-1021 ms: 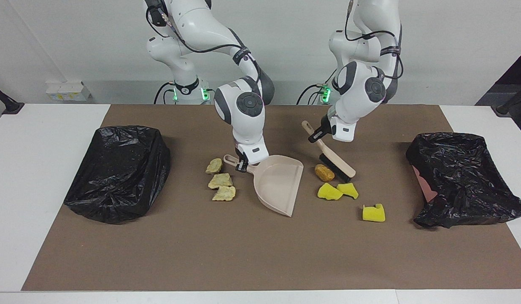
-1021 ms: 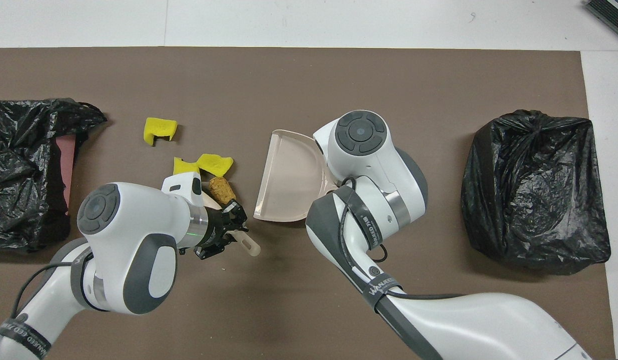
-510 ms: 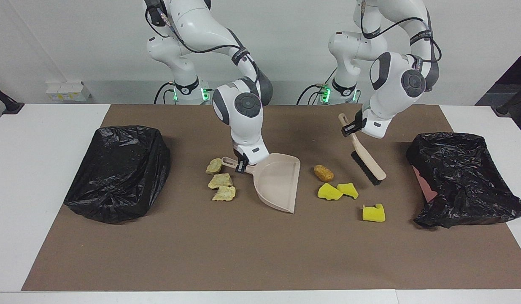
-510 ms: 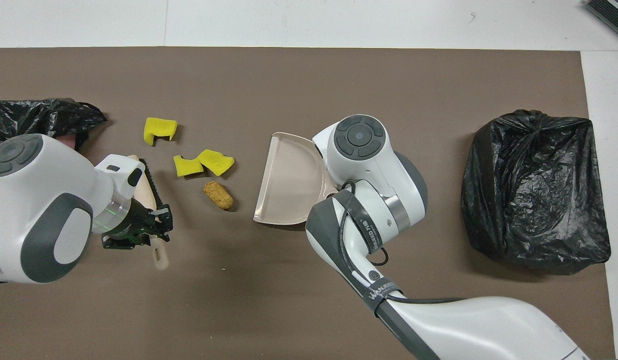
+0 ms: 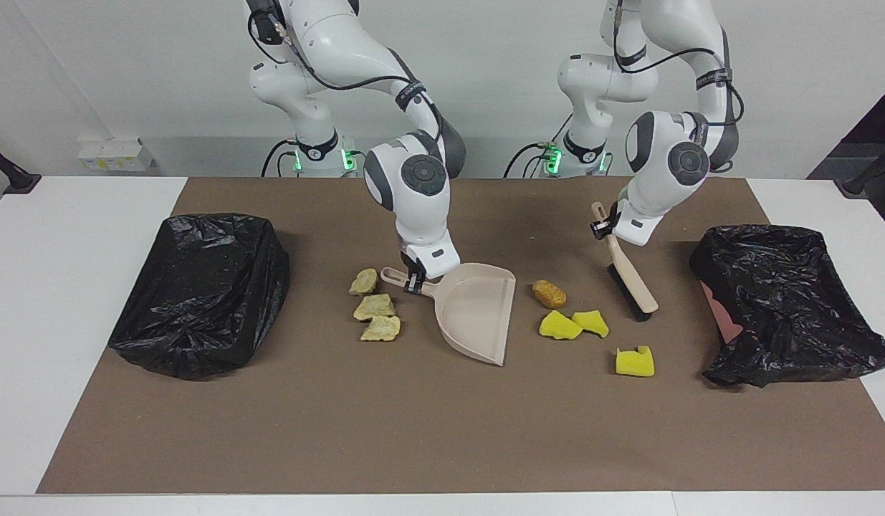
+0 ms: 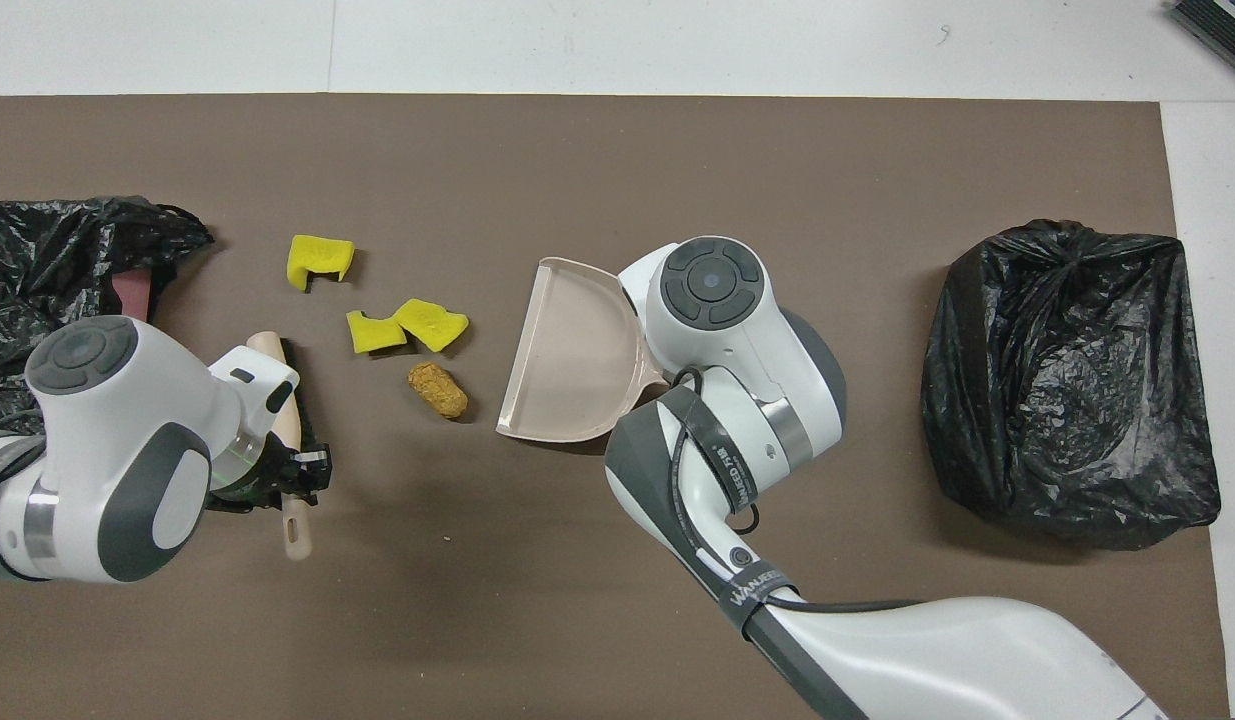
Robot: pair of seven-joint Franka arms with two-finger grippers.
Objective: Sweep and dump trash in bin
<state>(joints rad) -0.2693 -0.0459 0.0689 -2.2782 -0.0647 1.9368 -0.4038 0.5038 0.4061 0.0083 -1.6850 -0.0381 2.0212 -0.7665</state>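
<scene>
On the brown mat (image 5: 442, 430) the two biggest things are the black-bagged bins: one (image 5: 198, 290) at the right arm's end, closed over, and one (image 5: 790, 301) at the left arm's end, its liner slumped and showing pink inside. I judge the second is the likelier dump target, since it sits open and near most of the trash.

Mid-table I have the right gripper (image 5: 412, 281) clamped on the handle of the beige dustpan (image 5: 478, 312), its lip down on the mat and mouth turned toward the left arm's end, so it can catch what gets pushed in. The left gripper (image 5: 603, 227) is closed around the brush (image 5: 632, 287) handle, bristles low beside the open bin, so that a stroke would drive the pieces toward the pan.

Between brush and pan lie the orange-brown lump (image 5: 549, 293), two yellow sponge pieces (image 5: 572, 324) touching each other, and a third yellow piece (image 5: 635, 361) farther from the robots, apart. Three pale crumbly pieces (image 5: 374, 307) sit by the pan's handle, at its back, where this stroke can't gather them; the pan would need turning.
</scene>
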